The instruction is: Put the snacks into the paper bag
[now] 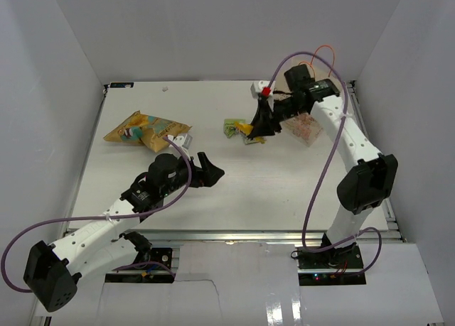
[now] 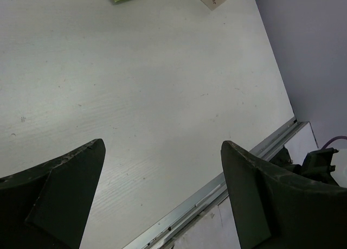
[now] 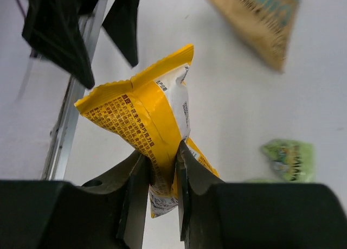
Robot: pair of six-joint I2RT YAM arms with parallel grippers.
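Yellow snack packet [image 3: 141, 113] is clamped in the right fingers [image 3: 133, 197] and looks lifted off the table [image 1: 270, 191], so this reads as the carry step. Paper bag [image 1: 310, 129] stands just beside, partly hidden by the right arm, near the table's right edge. Next: get over its mouth, then release. Left fingers [image 2: 59, 195] apart, empty. Chip bag [image 1: 146, 129] and green packets [image 1: 231, 127] leave open room.

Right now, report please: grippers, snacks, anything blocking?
Left gripper open, empty. Right gripper shut on yellow packet. Paper bag partly hidden behind right arm.
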